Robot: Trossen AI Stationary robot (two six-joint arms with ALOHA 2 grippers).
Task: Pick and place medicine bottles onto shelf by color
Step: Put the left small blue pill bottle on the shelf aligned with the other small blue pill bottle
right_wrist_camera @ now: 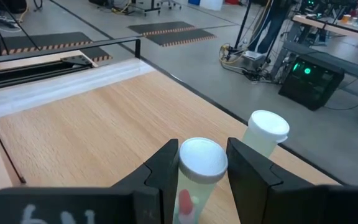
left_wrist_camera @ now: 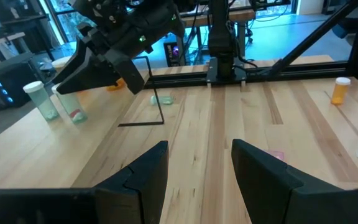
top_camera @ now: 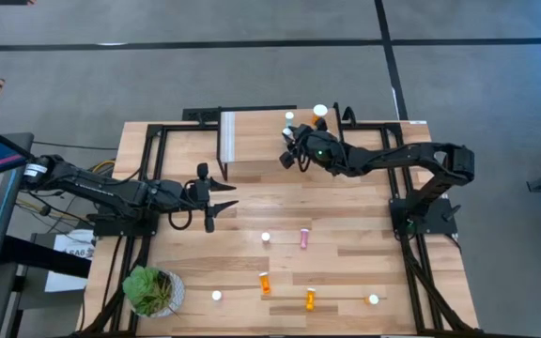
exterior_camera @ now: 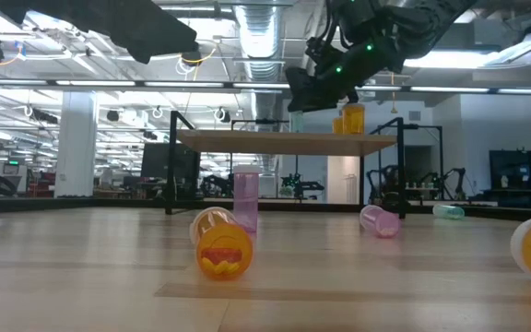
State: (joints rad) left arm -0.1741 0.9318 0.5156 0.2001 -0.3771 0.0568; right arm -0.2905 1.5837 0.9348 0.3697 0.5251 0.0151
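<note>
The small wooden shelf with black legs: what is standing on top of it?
On the shelf, two pale green bottles stand; the right gripper grips one. An orange bottle stands there too. The arm hides anything more.

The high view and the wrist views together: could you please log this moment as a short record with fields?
right gripper: over the shelf, jaws around a pale green bottle
second pale green bottle: upright on the shelf, beside the held one
left gripper: jaws open, empty, above the table
pink bottle: lying on the table
orange bottles: two lying near the table's front
plant: front left corner
</note>
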